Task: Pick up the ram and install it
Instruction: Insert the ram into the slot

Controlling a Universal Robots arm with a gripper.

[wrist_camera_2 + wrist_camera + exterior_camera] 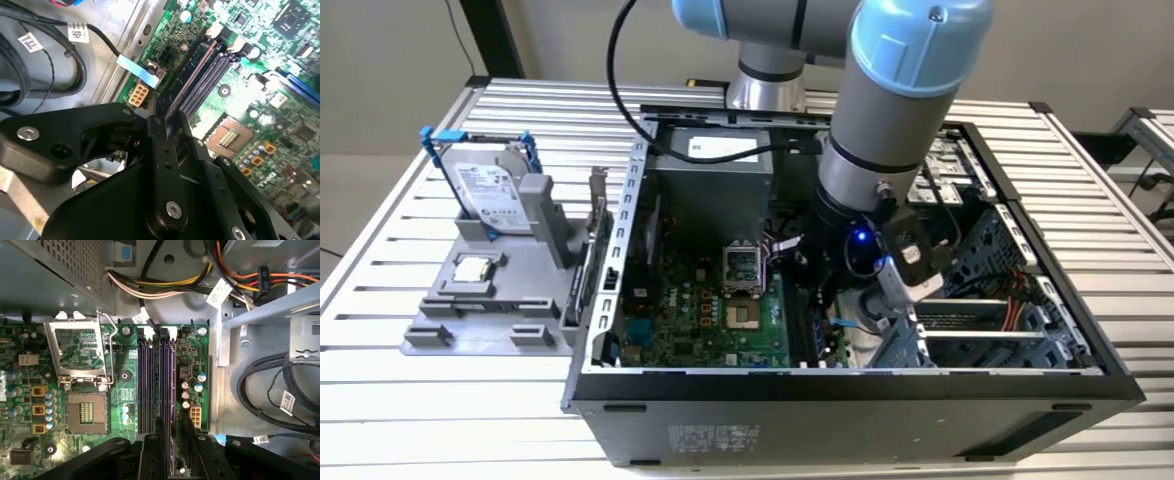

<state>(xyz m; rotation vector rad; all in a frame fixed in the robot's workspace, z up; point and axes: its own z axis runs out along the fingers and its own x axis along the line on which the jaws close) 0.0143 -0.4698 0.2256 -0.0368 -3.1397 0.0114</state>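
Fingers (165, 145) look open over the ram (192, 77), around the middle of its length. The stick runs edge-on both ways from the gripper (156, 117) along the memory slots (146, 385). Can't tell for certain if it's seated or just resting in the slot mouth.

Position: gripper is down inside the open case (854, 400), over the motherboard (694, 310), just to the exterior view's right of the empty CPU socket (86, 412).

Risks as I see them:
- Fingers are around the middle only. Pushing down there could tilt the stick, so one end seats and the other end rides high.
- Off by one slot width, or slightly skewed, and the board edge lands on the slot wall. Pressing then flexes the motherboard or chips the contacts.
- White end latches (215, 30): can't tell if they're swung open. If closed, the stick won't drop.
- Notch orientation isn't visible. Reversed means it jams.
- Capacitors (186, 390) and the small white connector (195, 416) sit just beside the slots, near the finger. A sideways correction could clip them.
- Cable bundle (150, 290) at the far slot end is close enough to snag.
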